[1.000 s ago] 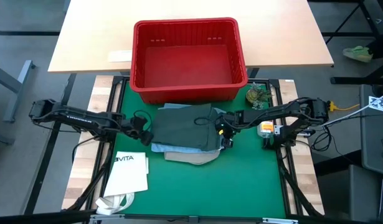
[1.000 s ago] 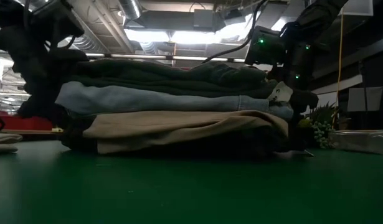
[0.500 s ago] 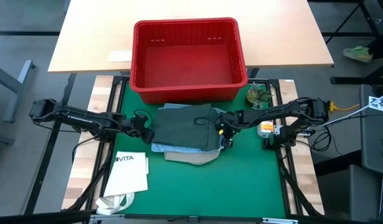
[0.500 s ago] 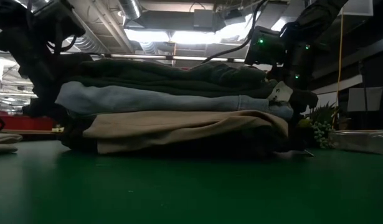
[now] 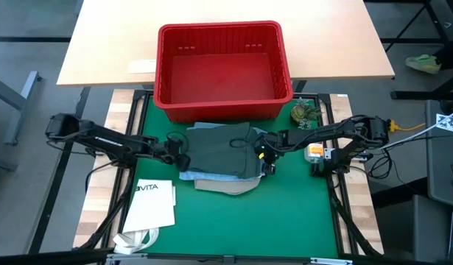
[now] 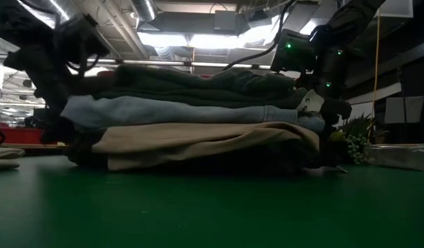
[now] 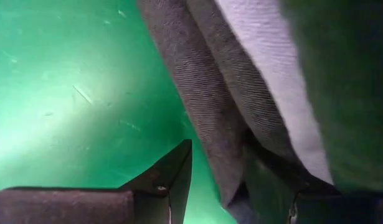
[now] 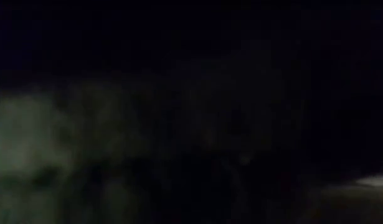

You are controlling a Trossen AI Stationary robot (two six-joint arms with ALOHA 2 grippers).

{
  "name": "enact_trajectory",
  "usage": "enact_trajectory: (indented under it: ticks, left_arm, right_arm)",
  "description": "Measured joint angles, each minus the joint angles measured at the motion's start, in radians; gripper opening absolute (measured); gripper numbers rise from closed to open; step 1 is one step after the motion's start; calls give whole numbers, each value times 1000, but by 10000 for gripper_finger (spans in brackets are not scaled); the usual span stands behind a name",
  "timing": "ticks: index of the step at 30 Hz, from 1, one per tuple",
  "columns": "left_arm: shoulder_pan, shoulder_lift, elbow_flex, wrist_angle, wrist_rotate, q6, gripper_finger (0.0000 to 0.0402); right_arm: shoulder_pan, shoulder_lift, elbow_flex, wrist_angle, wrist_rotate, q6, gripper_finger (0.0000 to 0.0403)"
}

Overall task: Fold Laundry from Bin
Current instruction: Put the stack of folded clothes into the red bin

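Observation:
The laundry (image 5: pixel 220 151) lies as a folded stack in the middle of the green mat: a dark green piece (image 6: pixel 191 81) on top, light blue jeans (image 6: pixel 170 109) under it, tan trousers (image 6: pixel 198 138) lower down. The red bin (image 5: pixel 220 28) stands behind the stack, with nothing in it. My left gripper (image 5: pixel 180 156) is open at the stack's left edge, low over the mat. In the left wrist view a dark denim fold (image 7: pixel 210 106) runs between its fingers. My right gripper (image 5: pixel 265 162) is shut at the stack's right end (image 6: pixel 320 109). My left gripper comes at the stack's left edge slanting down from the table's left. The dark denim fold (image 7: pixel 231 180) reaches in between its open fingers. I cannot tell whether a finger (image 7: pixel 172 177) touches the cloth. My right gripper is against the stack's right end (image 6: pixel 305 103), pointing steeply down. The gripper itself hides the place of contact, and its wrist view is dark. Whether cloth is caught between the shut fingers cannot be told.
A white VITA tote bag (image 5: pixel 154 205) lies on the mat's near left. A small green plant (image 5: pixel 306 112) and an orange-and-white object (image 5: pixel 314 152) sit by the right edge. Bare green mat (image 5: pixel 248 221) stretches in front of the stack.
My left gripper has moved toward the table's right and down, closing in on the stack's left edge, with its fingers as far apart as before. The stack and my right gripper have kept still.

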Motion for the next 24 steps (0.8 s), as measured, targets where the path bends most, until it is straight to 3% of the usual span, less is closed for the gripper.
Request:
enact_trajectory:
  ticks: [8,18,24]
  left_arm:
    - [35,134,0,148,42,3,135]
    - [38,162,-4,219,56,13,133]
    - [38,165,-5,267,82,50,93]
  right_arm:
    - [0,0,-1,21,-27,3,7]
    - [0,15,-2,66,-53,2,7]
    - [0,39,-2,109,-74,2,7]
